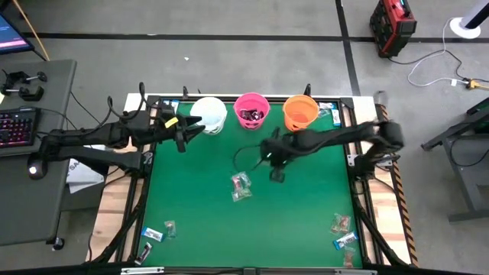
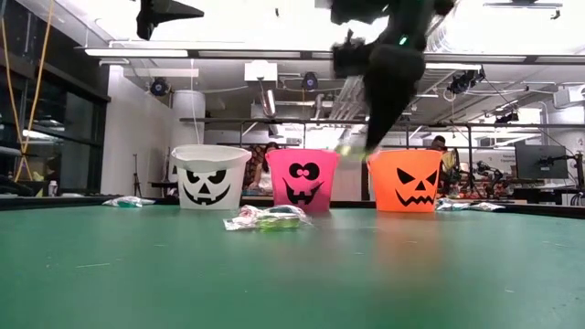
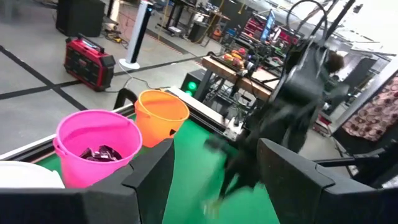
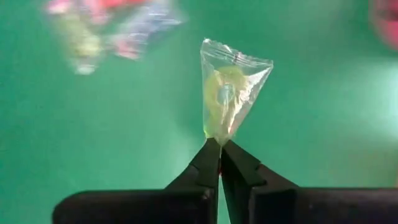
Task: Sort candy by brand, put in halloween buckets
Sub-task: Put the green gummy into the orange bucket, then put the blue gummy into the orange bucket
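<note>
Right jaws [image 4: 220, 144] pinch clear-wrapped yellow candy [image 4: 227, 94], label unreadable

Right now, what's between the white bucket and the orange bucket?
The pink bucket stands between the white bucket and the orange bucket, seen in the high view.

Two dark, jointed arms with thin black cables, a small green light, and tapered black fingers [image 4: 211, 163].

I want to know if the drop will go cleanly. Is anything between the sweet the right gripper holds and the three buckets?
Nothing visible. The right gripper is shut on a clear-wrapped yellow candy, lifted over bare mat. The white bucket, pink bucket and orange bucket stand open-topped along the far edge.
</note>
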Robot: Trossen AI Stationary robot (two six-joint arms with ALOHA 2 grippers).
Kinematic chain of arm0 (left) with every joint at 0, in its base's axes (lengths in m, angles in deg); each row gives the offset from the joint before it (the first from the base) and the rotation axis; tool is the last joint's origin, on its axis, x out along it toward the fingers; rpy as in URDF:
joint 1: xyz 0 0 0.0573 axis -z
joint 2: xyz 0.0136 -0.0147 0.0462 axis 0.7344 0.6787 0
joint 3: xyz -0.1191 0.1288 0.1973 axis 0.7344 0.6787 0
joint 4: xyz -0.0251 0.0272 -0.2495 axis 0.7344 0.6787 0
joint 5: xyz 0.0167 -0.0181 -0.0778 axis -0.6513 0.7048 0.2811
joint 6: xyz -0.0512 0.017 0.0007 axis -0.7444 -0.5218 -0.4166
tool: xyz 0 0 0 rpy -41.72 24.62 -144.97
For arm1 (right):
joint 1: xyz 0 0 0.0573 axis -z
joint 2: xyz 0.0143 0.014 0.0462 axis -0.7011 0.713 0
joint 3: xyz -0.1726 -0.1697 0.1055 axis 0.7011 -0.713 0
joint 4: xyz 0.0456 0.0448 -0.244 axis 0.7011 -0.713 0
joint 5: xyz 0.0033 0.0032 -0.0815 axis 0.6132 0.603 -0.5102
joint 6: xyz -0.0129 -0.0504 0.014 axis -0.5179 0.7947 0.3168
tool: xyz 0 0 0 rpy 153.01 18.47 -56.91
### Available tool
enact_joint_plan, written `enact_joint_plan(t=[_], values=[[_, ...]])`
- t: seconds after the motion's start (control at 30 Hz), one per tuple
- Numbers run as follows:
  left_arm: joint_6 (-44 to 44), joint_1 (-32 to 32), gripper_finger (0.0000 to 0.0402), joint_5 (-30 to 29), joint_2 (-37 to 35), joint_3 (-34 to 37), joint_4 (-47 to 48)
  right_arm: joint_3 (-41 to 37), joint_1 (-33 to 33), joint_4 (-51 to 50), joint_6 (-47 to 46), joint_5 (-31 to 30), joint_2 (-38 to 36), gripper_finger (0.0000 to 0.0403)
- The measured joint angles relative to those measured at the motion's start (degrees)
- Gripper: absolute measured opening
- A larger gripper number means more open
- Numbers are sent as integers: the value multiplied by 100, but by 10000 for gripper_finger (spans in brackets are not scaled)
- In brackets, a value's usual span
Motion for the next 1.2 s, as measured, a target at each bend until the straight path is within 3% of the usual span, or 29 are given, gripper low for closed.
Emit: enact_joint_plan(t=[0.17, 0.33, 0.57, 0.7, 0.97, 1.07, 1.2], values=[[2, -4, 220, -287, 0, 0, 2, -95, 752, -752, -225, -1314, -1362, 1], [15, -4, 220, -457, 0, 0, 2, -748, 2042, -526, -1097, -1936, -2327, 1], [-4, -4, 220, -479, 2, 0, 0, -1344, 3360, 334, -2137, -1706, -2400, 12], [-39, -4, 220, -477, 2, 0, 2, -1345, 3769, 435, -2305, -1113, -2173, 62], [-103, -4, 220, -477, 2, 0, 2, -1272, 3912, 388, -2183, -1095, -2106, 212], [-111, -4, 220, -475, 2, 0, 3, -1269, 4136, 17, -2827, -1205, -2285, 237], [-111, -4, 220, -475, 2, 0, 4, -1268, 4875, -201, -3722, -1535, -2402, 242]])
